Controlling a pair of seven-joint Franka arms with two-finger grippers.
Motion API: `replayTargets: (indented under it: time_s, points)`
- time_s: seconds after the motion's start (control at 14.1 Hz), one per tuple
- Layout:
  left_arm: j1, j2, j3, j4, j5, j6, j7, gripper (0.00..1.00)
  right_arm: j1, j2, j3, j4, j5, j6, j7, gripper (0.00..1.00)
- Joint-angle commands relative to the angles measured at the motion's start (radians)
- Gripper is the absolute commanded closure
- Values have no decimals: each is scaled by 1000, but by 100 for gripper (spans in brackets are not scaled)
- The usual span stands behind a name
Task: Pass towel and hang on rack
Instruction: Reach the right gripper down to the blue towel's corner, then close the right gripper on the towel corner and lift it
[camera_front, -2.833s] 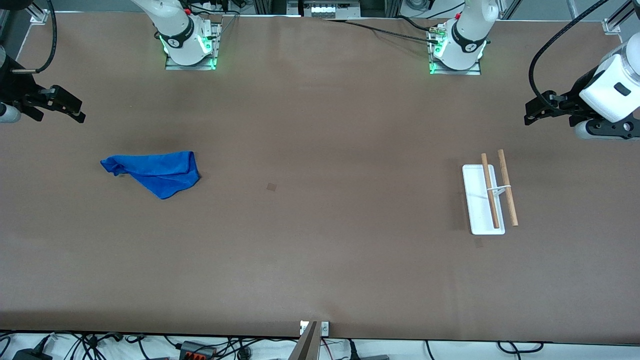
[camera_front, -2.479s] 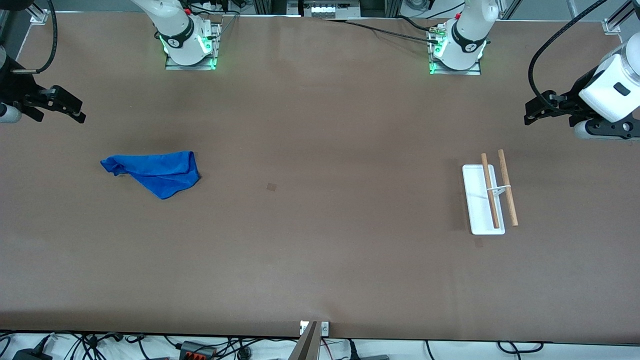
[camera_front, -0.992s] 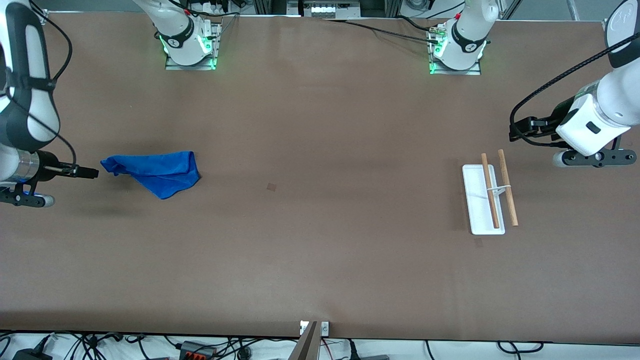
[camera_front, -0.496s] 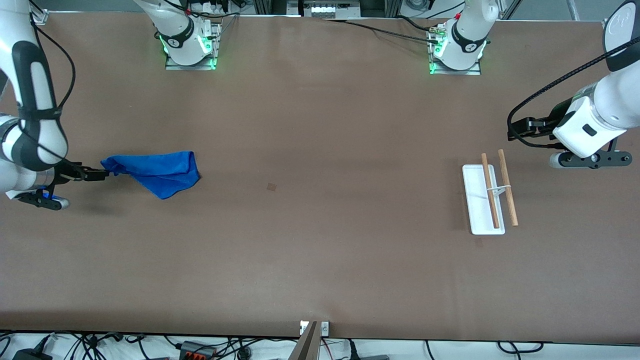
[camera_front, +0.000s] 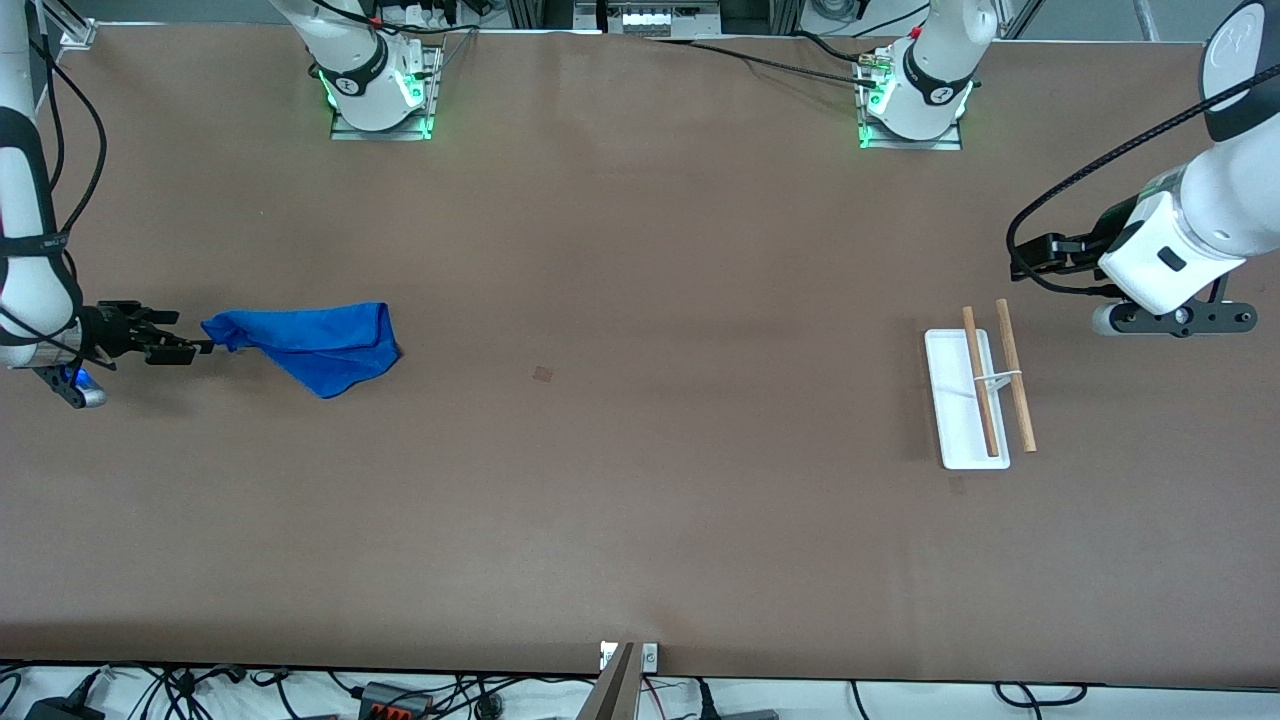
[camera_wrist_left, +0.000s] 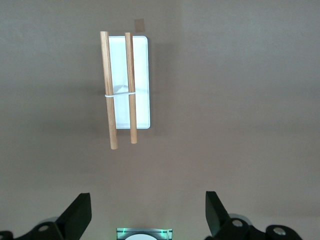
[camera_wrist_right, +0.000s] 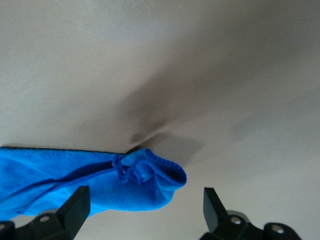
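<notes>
Towel (camera_front: 310, 344): blue cloth, soft, finely napped, matt, with a stitched hem. Rack (camera_front: 978, 393): smooth white base, plastic in look, slightly glossy; two light-brown wooden rods (camera_wrist_left: 120, 89), matt. Table (camera_front: 640, 520): brown, matt, smooth covering. Gripper fingers (camera_wrist_right: 75, 205): black, matt.

A broad brown table (camera_front: 640, 480) fills the view, with tangled cables (camera_front: 180, 690) along its near edge.

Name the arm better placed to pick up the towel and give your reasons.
The right arm. Its right gripper is open at the corner of the blue towel, which lies flat at that end of the table. The left gripper, also open, hangs near the rack.
</notes>
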Motion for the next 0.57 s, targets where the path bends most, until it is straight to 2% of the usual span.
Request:
replayTargets:
  time_s: [0.0,0.5]
  points:
    - [0,15,-3,36,6,-24,0,0,-29,22,16,16,65,-69,69,0]
    - [-11,15,-5,36,6,-24,2,0,-76,68,16,16,98,-72,54,0]
